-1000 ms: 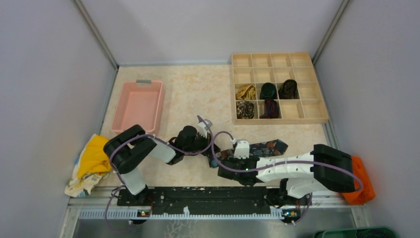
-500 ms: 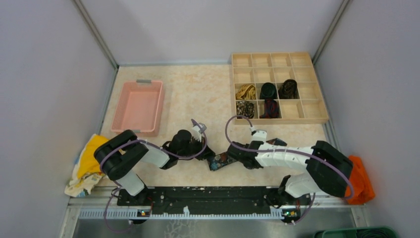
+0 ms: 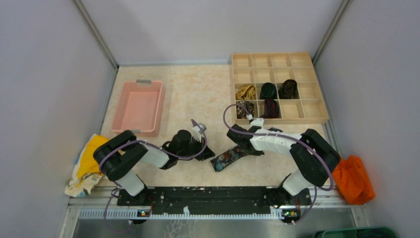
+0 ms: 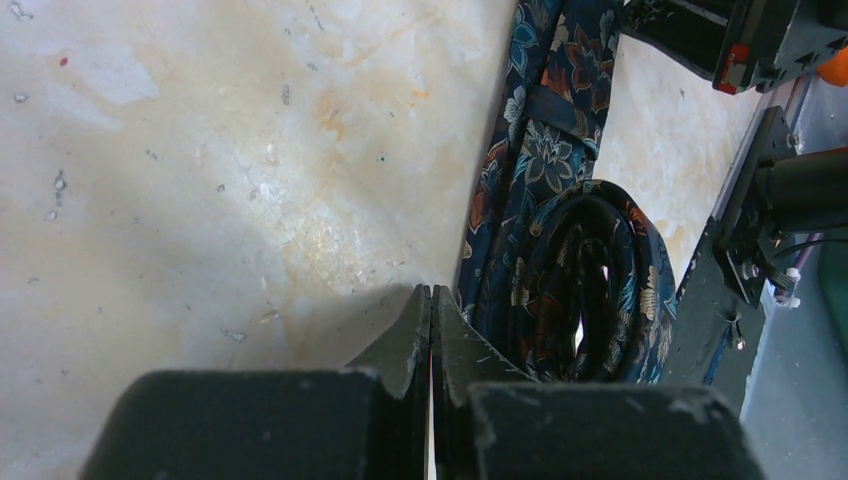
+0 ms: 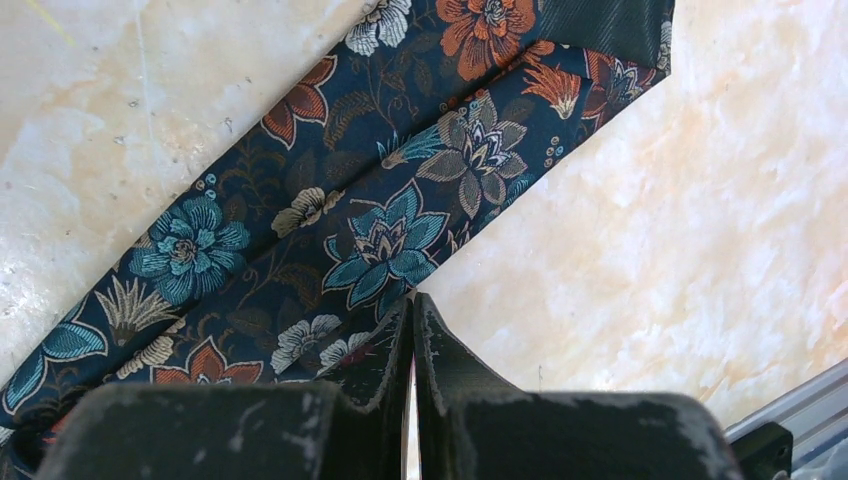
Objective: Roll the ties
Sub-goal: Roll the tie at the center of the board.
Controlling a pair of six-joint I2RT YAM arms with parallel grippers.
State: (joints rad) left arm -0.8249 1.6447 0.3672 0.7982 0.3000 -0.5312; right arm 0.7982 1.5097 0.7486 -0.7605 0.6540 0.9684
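A dark blue floral tie (image 3: 230, 156) lies on the table between my two grippers. In the left wrist view its near end is wound into a loose coil (image 4: 590, 290) and the rest runs away as a flat strip. My left gripper (image 4: 431, 290) is shut and empty, its tips beside the coil; it also shows in the top view (image 3: 207, 151). My right gripper (image 5: 412, 297) is shut, its tips at the edge of the tie's wide end (image 5: 380, 200), nothing between them. Several rolled ties (image 3: 268, 90) sit in the wooden box (image 3: 317, 118).
A pink tray (image 3: 138, 105) stands at the back left. A yellow cloth (image 3: 91, 161) lies at the left edge and an orange cloth (image 3: 352, 178) at the right. The right arm's elbow (image 3: 317, 153) is raised near the box's front.
My right arm has shifted a little to the back right, still reaching left over the tie. My left gripper shifted slightly.
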